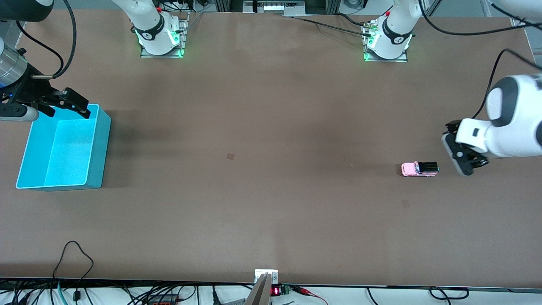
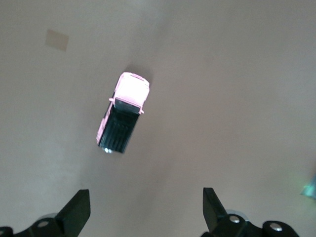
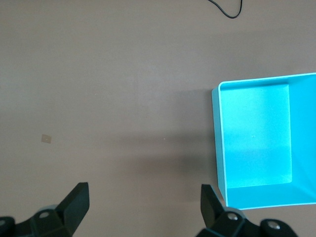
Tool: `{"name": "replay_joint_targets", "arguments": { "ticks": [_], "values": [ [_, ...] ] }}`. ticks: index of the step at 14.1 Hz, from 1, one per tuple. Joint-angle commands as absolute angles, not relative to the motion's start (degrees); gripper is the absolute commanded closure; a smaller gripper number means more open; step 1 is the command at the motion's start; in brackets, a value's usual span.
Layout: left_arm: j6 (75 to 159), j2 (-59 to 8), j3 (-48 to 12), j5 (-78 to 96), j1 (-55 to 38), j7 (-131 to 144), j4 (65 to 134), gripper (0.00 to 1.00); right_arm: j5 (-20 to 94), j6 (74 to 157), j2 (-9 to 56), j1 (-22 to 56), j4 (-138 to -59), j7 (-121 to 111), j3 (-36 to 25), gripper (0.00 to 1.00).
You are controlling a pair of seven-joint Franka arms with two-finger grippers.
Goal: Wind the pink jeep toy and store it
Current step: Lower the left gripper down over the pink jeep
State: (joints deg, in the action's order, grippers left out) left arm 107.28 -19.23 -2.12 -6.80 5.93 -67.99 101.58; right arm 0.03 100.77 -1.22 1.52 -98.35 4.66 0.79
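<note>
The pink jeep toy (image 1: 419, 169) stands on its wheels on the brown table toward the left arm's end; it is light pink with a black ribbed roof panel. It also shows in the left wrist view (image 2: 122, 113). My left gripper (image 1: 464, 159) is open and empty, in the air beside the jeep, toward the table's end. In its wrist view (image 2: 146, 213) the jeep lies ahead of the spread fingers. My right gripper (image 1: 70, 103) is open and empty over the cyan bin's (image 1: 95, 165) edge nearest the bases. The bin (image 3: 219, 148) is empty.
The brown table (image 1: 262, 169) carries two small faint patches (image 1: 230, 156). Cables hang along the table's front edge (image 1: 76, 258). The arm bases stand at the top of the front view.
</note>
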Motion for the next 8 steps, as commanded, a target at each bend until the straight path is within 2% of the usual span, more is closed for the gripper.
{"name": "replay_joint_targets", "arguments": {
  "ticks": [1,4,8],
  "values": [
    [118.34,-19.5,-2.29,-8.87,5.97,-75.56,107.99,0.0,0.09,100.11,-1.76,1.14,-98.17,3.96,0.97,0.0],
    [132.58,-20.74,-2.29,-11.94,5.98,-79.18,115.03,0.0,0.09,100.11,-1.76,1.06,-98.44,3.87,0.97,0.0],
    [144.12,-26.71,-2.29,-12.13,7.29,-83.05,116.02,0.0,0.09,100.2,-1.76,1.05,-98.53,3.87,0.97,0.0]
  ]
}}
